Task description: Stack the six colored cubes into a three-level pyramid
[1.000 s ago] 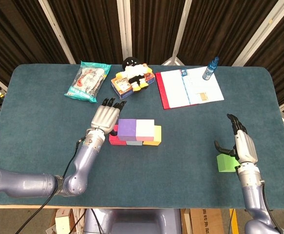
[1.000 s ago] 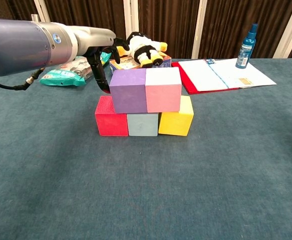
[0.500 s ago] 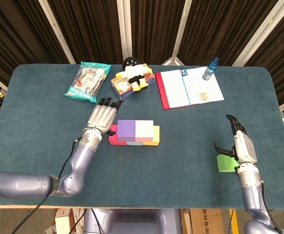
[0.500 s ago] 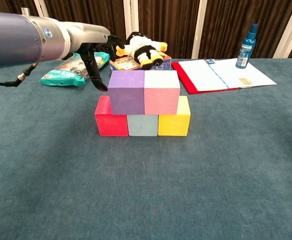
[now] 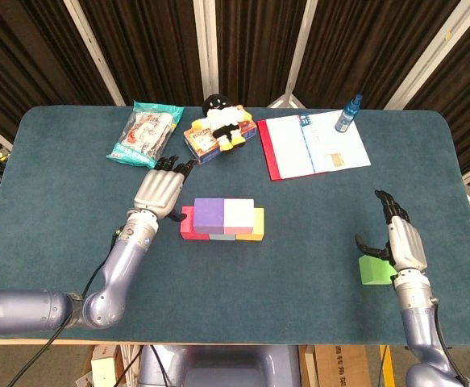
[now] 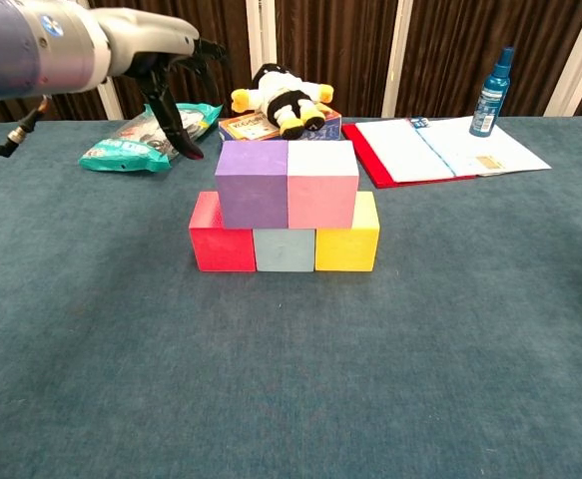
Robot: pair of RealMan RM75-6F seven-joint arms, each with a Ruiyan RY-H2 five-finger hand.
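A red cube [image 6: 222, 245], a pale blue cube [image 6: 285, 249] and a yellow cube [image 6: 347, 244] form a bottom row. On them sit a purple cube [image 6: 252, 184] and a pink cube [image 6: 322, 184], also seen from above as purple cube [image 5: 209, 215] and pink cube [image 5: 239, 214]. My left hand [image 5: 158, 192] hovers open to the left of the stack, apart from it, fingers spread; the same left hand [image 6: 161, 60] shows in the chest view. A green cube [image 5: 374, 270] lies at the right, partly under my right hand [image 5: 394, 238], which is open with curved fingers just over it.
At the back lie a snack bag [image 5: 145, 134], a plush toy [image 5: 221, 119] on a small box [image 5: 203, 144], an open red-covered book [image 5: 312, 145] and a blue spray bottle [image 5: 348, 113]. The table's right edge [image 5: 467, 185] runs near my right hand.
My left hand has drawn back up and to the left, away from the purple cube. The right hand and the green cube have hardly moved.
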